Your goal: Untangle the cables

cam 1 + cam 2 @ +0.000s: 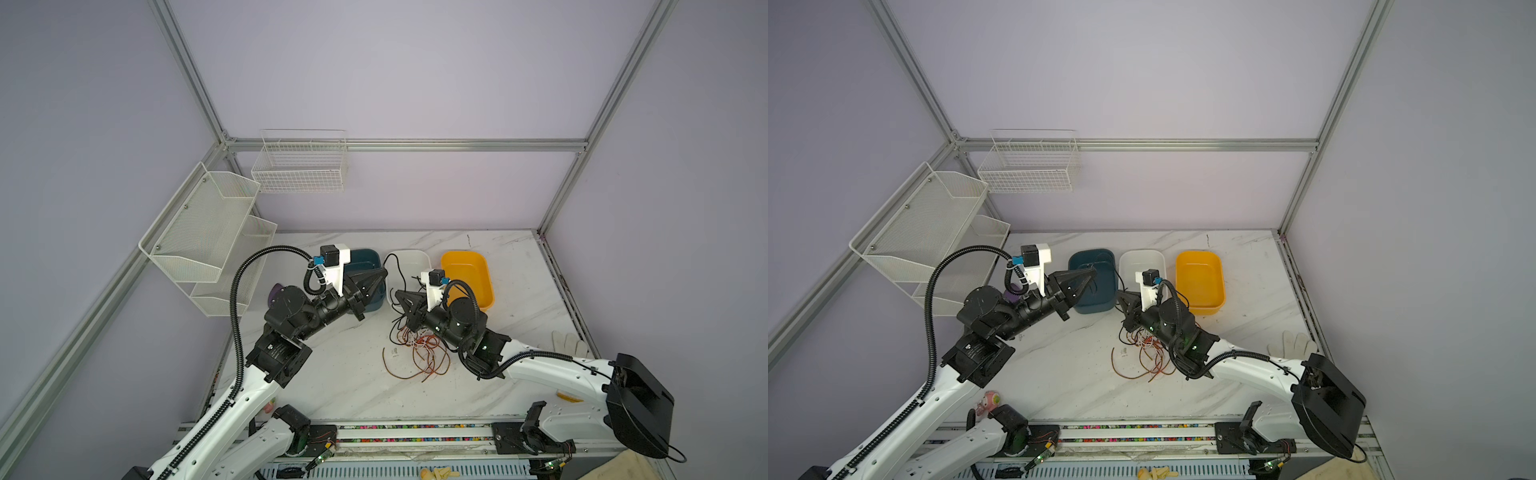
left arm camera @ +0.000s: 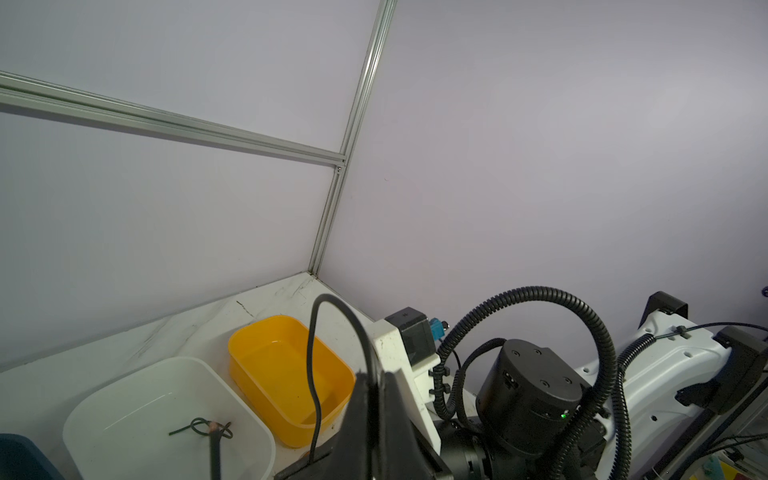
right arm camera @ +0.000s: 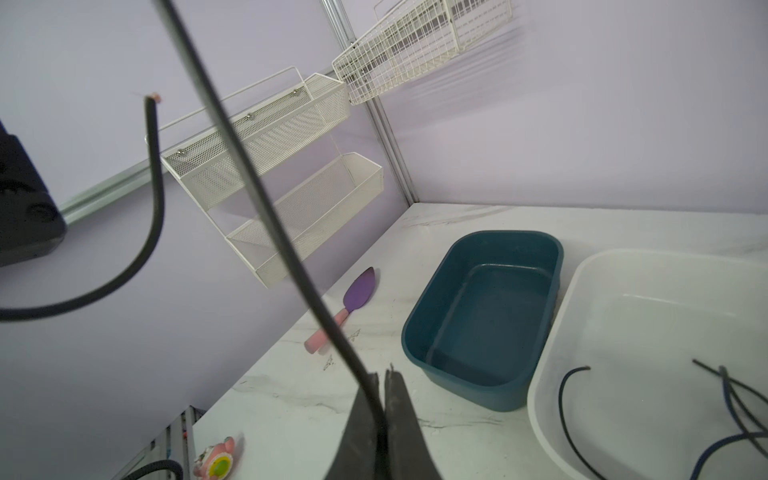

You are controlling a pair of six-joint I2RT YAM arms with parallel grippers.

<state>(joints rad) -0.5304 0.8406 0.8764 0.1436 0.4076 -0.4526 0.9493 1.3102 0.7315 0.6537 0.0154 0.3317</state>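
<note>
Nearest me, a tangle of thin orange-brown, white and black cables (image 1: 417,355) lies on the white marble-patterned table (image 1: 340,374), with its brown loops sprawling lengthwise toward the front edge. The right arm overhangs the tangle's far side, so I cannot follow where the black strands run beneath it. Just beyond, the right gripper (image 1: 397,296) has its fingers pressed together on a black cable (image 3: 290,249), which climbs steeply from the tips. In both top views that cable arches above the white plastic tub (image 1: 409,259) and seems to end at the left gripper (image 1: 384,272), which is likewise pinched on it. Farther back, the white tub holds loose black cable ends, one of them knotted. A dark teal plastic tub (image 1: 1092,305) sits to its left, partly covered by the left gripper, and a yellow plastic tub (image 1: 467,274) sits to its right.
</note>
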